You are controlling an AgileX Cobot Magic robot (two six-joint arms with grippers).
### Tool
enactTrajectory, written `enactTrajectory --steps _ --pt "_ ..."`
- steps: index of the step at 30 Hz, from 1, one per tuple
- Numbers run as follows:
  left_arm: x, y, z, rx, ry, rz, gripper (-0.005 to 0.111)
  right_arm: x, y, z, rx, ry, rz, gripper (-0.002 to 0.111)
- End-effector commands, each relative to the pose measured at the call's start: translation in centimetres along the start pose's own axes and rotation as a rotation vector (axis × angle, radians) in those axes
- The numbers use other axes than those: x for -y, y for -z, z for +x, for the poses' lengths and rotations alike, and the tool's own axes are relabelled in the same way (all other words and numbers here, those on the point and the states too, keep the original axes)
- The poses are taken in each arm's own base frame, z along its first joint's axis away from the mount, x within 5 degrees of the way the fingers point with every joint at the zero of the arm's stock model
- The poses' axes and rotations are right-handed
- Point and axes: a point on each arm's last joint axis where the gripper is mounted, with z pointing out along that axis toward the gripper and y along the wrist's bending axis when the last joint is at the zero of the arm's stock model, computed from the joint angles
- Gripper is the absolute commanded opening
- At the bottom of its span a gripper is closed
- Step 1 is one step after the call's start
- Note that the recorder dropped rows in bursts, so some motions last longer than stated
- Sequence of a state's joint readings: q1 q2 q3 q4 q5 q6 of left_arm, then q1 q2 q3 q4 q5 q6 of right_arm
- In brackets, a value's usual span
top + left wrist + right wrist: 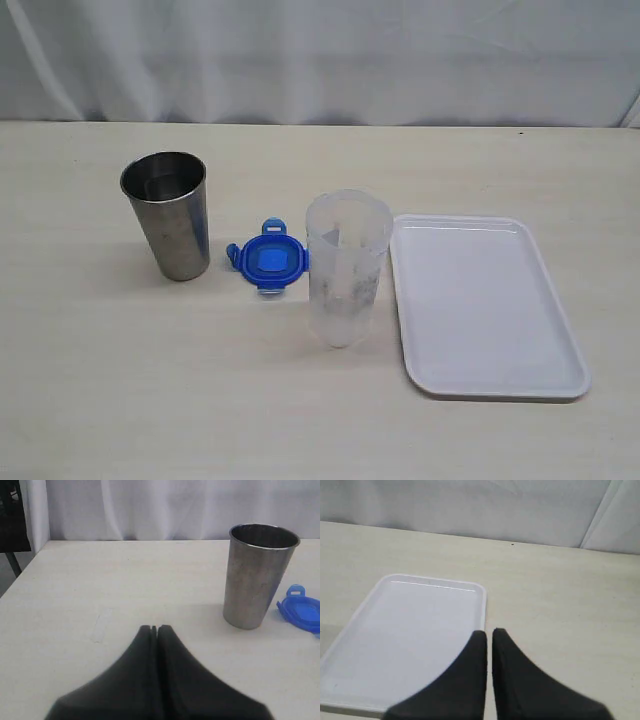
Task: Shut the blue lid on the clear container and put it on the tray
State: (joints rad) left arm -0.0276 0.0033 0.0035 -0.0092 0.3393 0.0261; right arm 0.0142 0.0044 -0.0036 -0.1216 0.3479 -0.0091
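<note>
Exterior view: lidding not begun; blue lid [271,260] at nine o'clock of clear container [347,270]; left gripper [154,628], right gripper [489,632] closed, empty; next move probably needs one opened over the lid.

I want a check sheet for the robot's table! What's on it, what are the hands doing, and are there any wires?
Surface: pale table, no spills seen.
Job's things: blue lid lies flat on the table, not on the container, between the steel cup and the clear container. The container stands upright and open, on the table beside the tray. The tray has nothing on it.
Clutter: the steel cup, upright, nothing seen in it.
Hands: left hand shut, holding nothing; right hand shut, holding nothing.
Cables: nothing seen.
Surroundings: white curtain behind the table; a dark frame past one corner, too unclear to name.
</note>
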Motion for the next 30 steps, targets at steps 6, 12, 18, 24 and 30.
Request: enactTrajectory --steps 6,12,18,24,30 --pt "0.0 0.1 -0.3 0.023 -0.016 0.003 0.0 -0.5 0.0 0.0 0.015 0.025 -0.087 0.005" --pt "-0.3 0.1 -0.3 0.023 -0.097 -0.026 0.0 -0.5 0.0 0.0 0.015 0.026 -0.089 0.005" --pt "-1.0 0.1 -0.6 0.036 -0.364 -0.116 0.0 -0.5 0.0 0.0 0.015 0.026 -0.089 0.005" --pt "-1.7 0.3 -1.1 0.049 -0.656 -0.21 0.0 -0.5 0.0 0.0 0.015 0.026 -0.089 0.005" --pt "0.3 1.1 -4.4 0.489 0.072 0.051 0.0 -0.5 0.0 0.0 0.015 0.026 -0.089 0.005"
